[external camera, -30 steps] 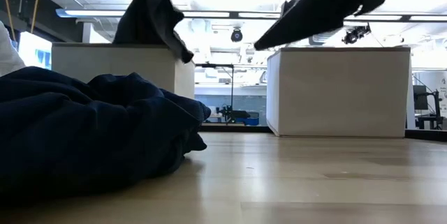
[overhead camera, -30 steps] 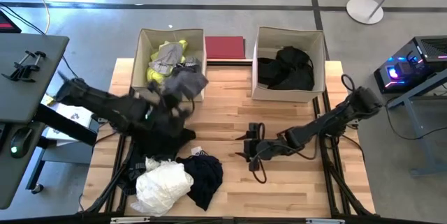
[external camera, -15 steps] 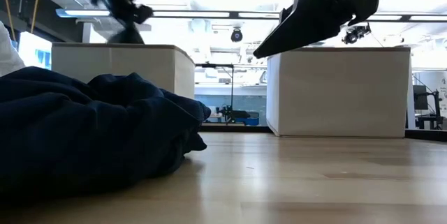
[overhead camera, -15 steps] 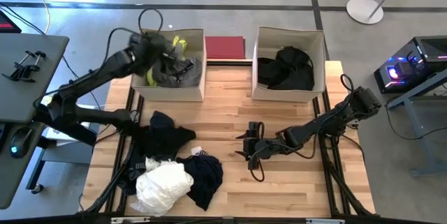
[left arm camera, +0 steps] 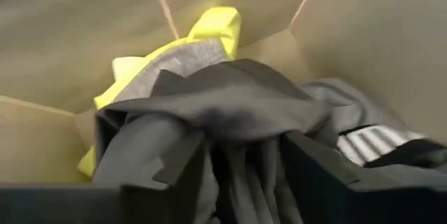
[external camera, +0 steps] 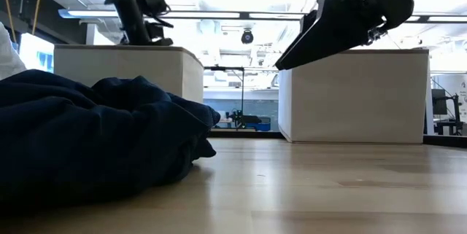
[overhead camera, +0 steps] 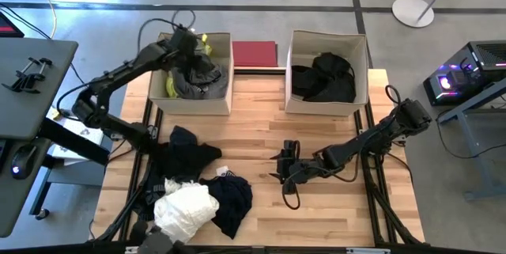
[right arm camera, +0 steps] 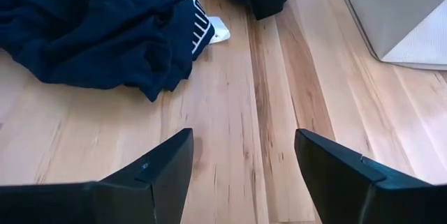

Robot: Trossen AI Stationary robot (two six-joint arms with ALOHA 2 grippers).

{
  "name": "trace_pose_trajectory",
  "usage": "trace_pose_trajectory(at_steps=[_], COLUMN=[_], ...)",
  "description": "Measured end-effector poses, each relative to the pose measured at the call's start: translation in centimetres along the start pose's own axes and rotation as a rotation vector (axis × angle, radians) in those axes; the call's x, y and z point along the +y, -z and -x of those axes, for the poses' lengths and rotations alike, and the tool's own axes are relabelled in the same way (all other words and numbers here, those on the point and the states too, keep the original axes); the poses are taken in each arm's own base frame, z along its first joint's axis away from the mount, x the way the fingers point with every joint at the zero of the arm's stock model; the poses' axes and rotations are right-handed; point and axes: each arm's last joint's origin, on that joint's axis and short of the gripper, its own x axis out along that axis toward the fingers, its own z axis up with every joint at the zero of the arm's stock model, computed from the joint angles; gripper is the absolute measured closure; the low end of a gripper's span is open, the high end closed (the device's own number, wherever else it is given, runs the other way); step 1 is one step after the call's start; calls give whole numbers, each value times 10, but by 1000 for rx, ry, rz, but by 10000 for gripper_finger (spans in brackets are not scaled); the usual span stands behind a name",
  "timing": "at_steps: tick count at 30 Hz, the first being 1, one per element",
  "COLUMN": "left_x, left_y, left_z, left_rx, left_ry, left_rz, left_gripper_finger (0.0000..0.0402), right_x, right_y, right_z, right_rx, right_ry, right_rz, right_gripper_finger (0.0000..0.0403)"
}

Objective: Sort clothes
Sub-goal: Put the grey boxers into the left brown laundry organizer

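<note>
My left gripper (overhead camera: 192, 52) reaches down into the left beige box (overhead camera: 190, 105), opening to release a dark grey garment (overhead camera: 196, 78). The garment lies on a lighter grey piece (left arm camera: 157, 70) and a neon yellow one (overhead camera: 169, 85) inside the box. My right gripper (overhead camera: 283, 167) hovers open and empty over the table's middle. A black garment (overhead camera: 188, 147), a white one (overhead camera: 186, 206) and a dark navy one (overhead camera: 231, 195) lie heaped on the table at the near left. Black clothes (overhead camera: 324, 76) fill the right beige box (overhead camera: 326, 105). My left gripper is letting go of a bunched fold of the dark grey garment (left arm camera: 241, 130) between its two fingers (left arm camera: 185, 165), coming from above and pointing down into the box. The cloth spreads out below the fingers and rests on the other clothes in the box.
A flat dark red board (overhead camera: 254, 52) lies between the two boxes at the far edge. Bare wood (right arm camera: 230, 133) lies under my right gripper, with the navy garment (right arm camera: 105, 28) just beyond it. A desk (overhead camera: 32, 80) stands to the left of the table.
My left gripper has carried the dark grey garment from above the table in front of the left box up and toward the far edge, then down into that box. The garment, which hung clear before, now lies on the clothes inside.
</note>
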Motion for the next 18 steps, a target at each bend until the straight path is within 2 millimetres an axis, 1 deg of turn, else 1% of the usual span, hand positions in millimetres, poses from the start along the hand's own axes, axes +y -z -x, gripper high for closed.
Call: trace_pose_trajectory(at_steps=[3, 6, 8, 10, 12, 14, 16, 18], left_x=[4, 4, 4, 4, 4, 3, 3, 2], left_y=[-11, -19, -18, -12, -3, 8, 22, 36], left_z=[28, 61, 79, 89, 87, 74, 52, 24], left_rx=[-8, -58, -99, -106, -67, -19, 28, 43], left_ry=[77, 139, 140, 141, 134, 104, 47, 10], left_rz=[45, 46, 41, 32, 25, 39, 51, 57], left_gripper_finger=[190, 185, 189, 197, 210, 229, 252, 277], right_x=[0, 0, 0, 0, 1, 1, 1, 1], right_y=[0, 0, 0, 0, 0, 0, 0, 0], right_z=[0, 0, 0, 0, 0, 0, 0, 0], right_rx=[0, -1, -2, -1, -1, -1, -1, -1], right_ry=[0, 1, 1, 0, -1, -1, -1, -1], right_rz=[3, 4, 3, 2, -8, -13, -11, -10], right_gripper_finger=[165, 165, 165, 165, 165, 165, 165, 165])
